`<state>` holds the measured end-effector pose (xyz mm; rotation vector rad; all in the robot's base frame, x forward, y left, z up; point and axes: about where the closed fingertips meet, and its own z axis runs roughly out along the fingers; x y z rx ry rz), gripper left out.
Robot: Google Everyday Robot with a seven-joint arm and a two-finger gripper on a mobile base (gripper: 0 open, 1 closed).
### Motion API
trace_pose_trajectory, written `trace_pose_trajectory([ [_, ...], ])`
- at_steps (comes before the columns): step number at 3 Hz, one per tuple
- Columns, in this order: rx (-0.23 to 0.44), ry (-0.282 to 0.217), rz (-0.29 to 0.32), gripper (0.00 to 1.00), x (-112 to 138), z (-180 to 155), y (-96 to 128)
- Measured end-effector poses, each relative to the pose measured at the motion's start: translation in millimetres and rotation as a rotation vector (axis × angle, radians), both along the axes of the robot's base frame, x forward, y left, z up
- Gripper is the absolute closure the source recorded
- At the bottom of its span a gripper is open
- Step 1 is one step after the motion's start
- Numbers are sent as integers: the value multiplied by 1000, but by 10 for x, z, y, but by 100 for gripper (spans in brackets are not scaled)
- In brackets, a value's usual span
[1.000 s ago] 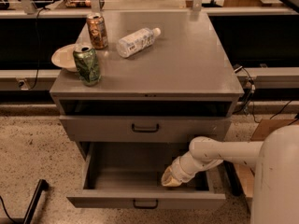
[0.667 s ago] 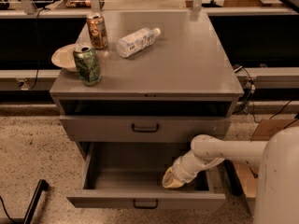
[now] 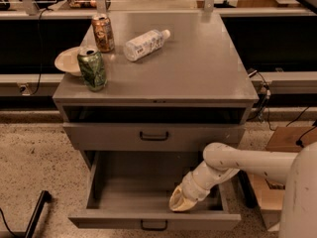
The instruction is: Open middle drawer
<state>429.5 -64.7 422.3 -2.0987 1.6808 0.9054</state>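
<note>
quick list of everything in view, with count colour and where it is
cabinet: one, grey, centre
upper drawer: one, grey, shut, under the cabinet top
middle drawer: one, grey, pulled out below it
green can: one, upright, top's front left
brown can: one, upright, behind the green one
bottle: one, clear, lying on the top
bowl: one, pale, top's left edge
arm: one, white, from the right
gripper: one, pale, inside the middle drawer, right front

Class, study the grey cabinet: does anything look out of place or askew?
The clear plastic bottle lies on its side on the grey metal cabinet top, while the green can and brown can stand upright. The grey middle drawer is pulled out, with the robot's gripper down inside it. Nothing looks spilled.
</note>
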Motion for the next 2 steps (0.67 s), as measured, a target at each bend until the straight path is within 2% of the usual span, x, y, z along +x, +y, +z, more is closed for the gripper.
trace_pose_trajectory([
  [1, 32, 59, 1, 100, -251, 159, 64],
  [2, 37, 95, -31, 100, -487, 322, 89],
])
